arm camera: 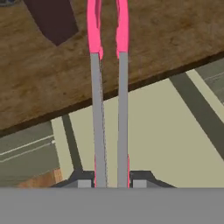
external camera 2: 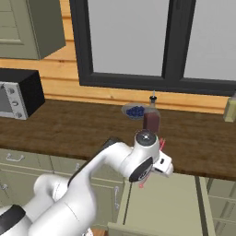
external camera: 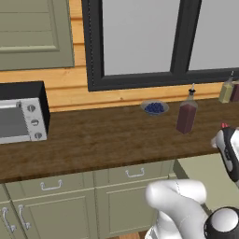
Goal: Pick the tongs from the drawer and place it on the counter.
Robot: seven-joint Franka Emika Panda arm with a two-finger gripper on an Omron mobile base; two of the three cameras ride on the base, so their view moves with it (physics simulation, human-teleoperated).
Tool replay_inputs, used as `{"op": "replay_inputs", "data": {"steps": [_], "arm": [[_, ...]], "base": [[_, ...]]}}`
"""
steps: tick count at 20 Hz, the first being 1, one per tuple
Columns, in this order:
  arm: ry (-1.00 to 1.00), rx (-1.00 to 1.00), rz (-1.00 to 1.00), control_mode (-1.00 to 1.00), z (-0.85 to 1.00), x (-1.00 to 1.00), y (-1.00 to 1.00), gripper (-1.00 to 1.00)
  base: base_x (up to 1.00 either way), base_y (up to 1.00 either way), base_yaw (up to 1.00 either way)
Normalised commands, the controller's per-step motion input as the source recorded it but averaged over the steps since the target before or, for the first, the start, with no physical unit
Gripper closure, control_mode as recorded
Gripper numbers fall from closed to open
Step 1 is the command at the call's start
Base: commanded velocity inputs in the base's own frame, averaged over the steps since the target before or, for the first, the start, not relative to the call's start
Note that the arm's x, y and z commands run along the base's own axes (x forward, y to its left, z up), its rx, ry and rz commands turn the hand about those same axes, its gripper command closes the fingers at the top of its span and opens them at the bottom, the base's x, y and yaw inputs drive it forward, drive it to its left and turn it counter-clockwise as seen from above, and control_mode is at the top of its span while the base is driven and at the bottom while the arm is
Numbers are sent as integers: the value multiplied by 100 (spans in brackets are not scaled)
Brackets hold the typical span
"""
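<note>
Gripper (arm camera: 108,183) clamped on the tongs (arm camera: 108,109), their pink tips reaching over the counter (arm camera: 39,87) edge while the grip end hangs above the open drawer (arm camera: 175,140). Left along the counter: toaster oven (external camera: 21,114), blueberry bowl (external camera: 154,108), dark-red bottle (external camera: 186,116) near the tips. Carry step, by my reading. Best push further over the wood, steer clear of the bottle, lower flat, then release.

The counter (external camera: 107,137) looks like dark brown wood with grain. The tongs (arm camera: 108,65) have smooth grey arms and shiny pink tips. The drawer (external camera 2: 175,207) is flat matt green.
</note>
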Motion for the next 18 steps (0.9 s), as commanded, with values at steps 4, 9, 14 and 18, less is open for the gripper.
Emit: {"op": "replay_inputs", "data": {"steps": [4, 9, 14, 18], "arm": [[-1, 0, 54, -100, 50, 24, 94, 100], [0, 0, 54, -100, 22, 40, 100, 100], [6, -2, 47, -100, 2, 60, 100, 100], [6, -1, 23, -100, -3, 89, 82, 100]], "base": [[0, 0, 0], [0, 0, 0], [0, 0, 0], [0, 0, 0]]}}
